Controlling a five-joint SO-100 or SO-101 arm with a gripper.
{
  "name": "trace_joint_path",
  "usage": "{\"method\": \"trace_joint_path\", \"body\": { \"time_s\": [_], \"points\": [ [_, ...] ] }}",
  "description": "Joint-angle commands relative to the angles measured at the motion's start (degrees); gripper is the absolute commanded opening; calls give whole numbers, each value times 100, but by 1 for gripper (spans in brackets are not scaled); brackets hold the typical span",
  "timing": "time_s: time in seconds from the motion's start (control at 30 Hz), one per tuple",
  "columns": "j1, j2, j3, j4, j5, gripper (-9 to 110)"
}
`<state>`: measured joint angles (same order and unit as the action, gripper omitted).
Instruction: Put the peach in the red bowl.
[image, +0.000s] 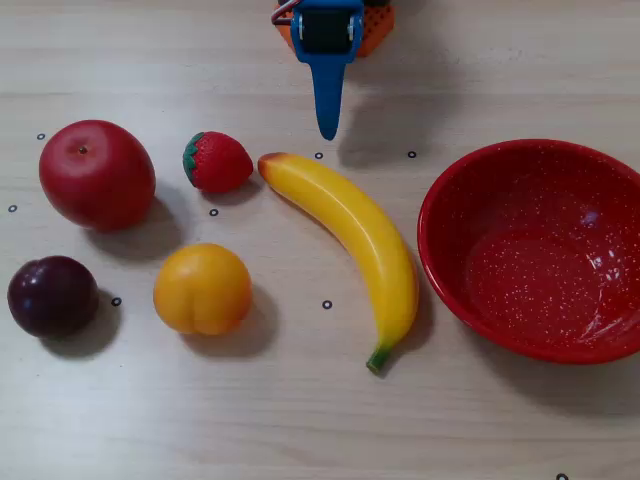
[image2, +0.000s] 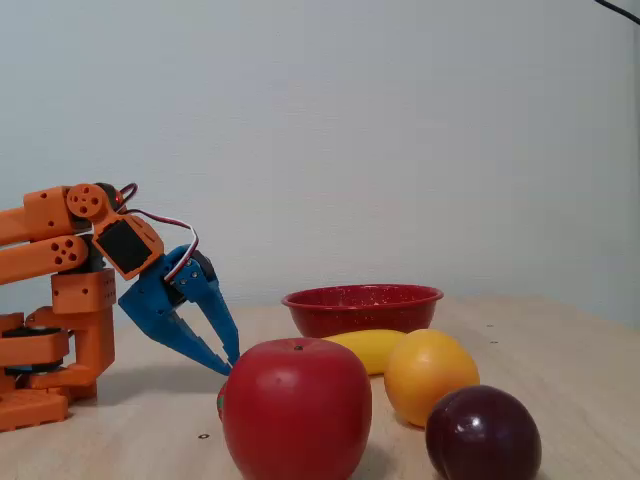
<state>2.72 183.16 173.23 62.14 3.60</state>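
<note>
The peach (image: 202, 288) (image2: 425, 375), round and yellow-orange, rests on the table left of centre in the overhead view. At the right edge of that view stands the wide red speckled bowl (image: 452, 190) (image2: 362, 310), with nothing in it. My blue gripper (image: 327, 130) (image2: 230, 362) hangs at the top middle, pointing down toward the table, its fingertips together and holding nothing. It is well apart from the peach, above the banana's upper end, and touches no fruit.
A yellow banana (image: 350, 225) (image2: 370, 348) lies between the peach and the bowl. A big red apple (image: 96, 175) (image2: 295, 410), a strawberry (image: 217, 162) and a dark plum (image: 52, 295) (image2: 483, 435) surround the peach on the left. The orange arm base (image2: 60, 340) stands behind.
</note>
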Motion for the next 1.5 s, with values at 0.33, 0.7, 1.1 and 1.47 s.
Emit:
{"method": "trace_joint_path", "body": {
  "time_s": [0.33, 0.7, 1.1, 1.47],
  "points": [
    [-141, -1978, -2188, -360, 229, 0],
    [-1055, -7559, -8350, 817, 448, 0],
    [-1740, -11417, -12577, 2575, 721, 18],
    [-1670, -12832, -13491, 2971, 1046, 48]
  ]
}}
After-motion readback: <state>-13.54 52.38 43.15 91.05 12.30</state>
